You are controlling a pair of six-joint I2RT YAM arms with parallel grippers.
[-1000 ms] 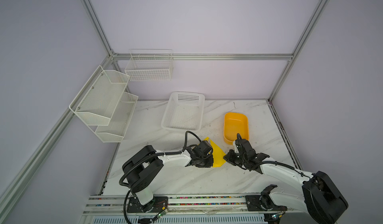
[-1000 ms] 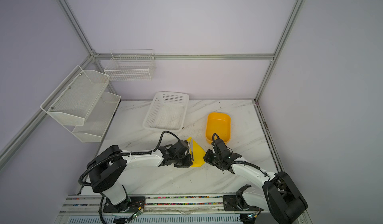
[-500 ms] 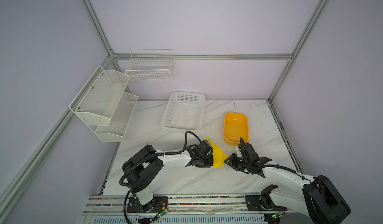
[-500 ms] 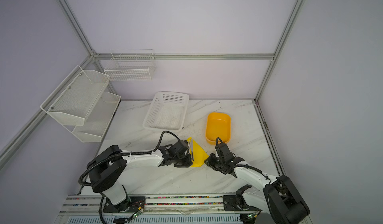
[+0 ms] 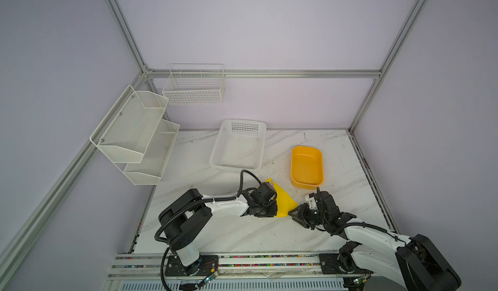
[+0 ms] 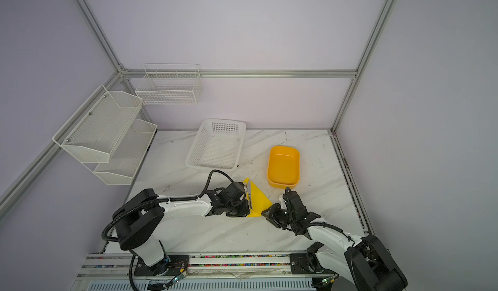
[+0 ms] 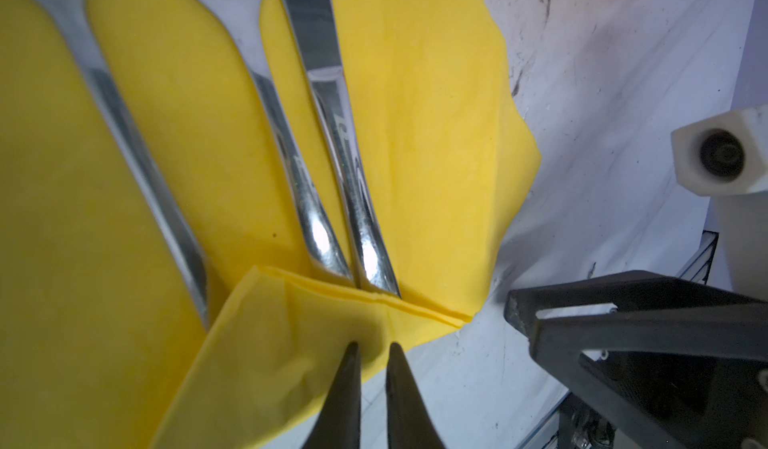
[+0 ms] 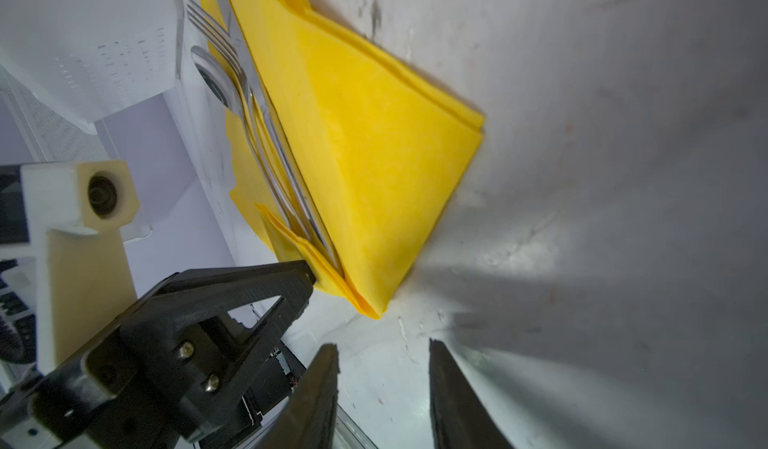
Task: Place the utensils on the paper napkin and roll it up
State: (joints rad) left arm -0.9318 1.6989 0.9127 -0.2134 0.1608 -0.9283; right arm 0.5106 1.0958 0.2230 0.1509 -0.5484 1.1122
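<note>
The yellow napkin [image 5: 284, 202] lies near the front of the marble counter [image 5: 242, 238], between the two arms and just in front of the orange tub [image 5: 307, 165], apart from it. In both top views it shows as a folded, roughly three-cornered shape, and in the right wrist view several stacked layers show along its edges.

Three silver pieces of cutlery [image 7: 309, 202] lie lengthwise on the napkin, on the side toward the left arm. In the left wrist view two handles run close together, almost touching near their ends, and the third lies a little apart. The handle ends are tucked under a corner flap [image 7: 291, 326] of the napkin that is folded back over them. In the right wrist view the fork [image 8: 208, 23] and the spoon [image 8: 210, 75] have their heads at the opposite end from the flap, with the third, flat piece beside them.

The left fingers [image 7: 347, 384] are nearly closed and rest on that folded flap, with yellow paper showing in the thin gap between the tips.

The right fingers [image 8: 326, 384] are spread apart with nothing between them. They sit low over the bare counter, pointing at the nearest corner of the napkin, just short of it and not touching.

A white plastic basket [image 5: 238, 147] stands further back on the counter, and white wire racks [image 5: 134, 130] hang on the wall at the left
</note>
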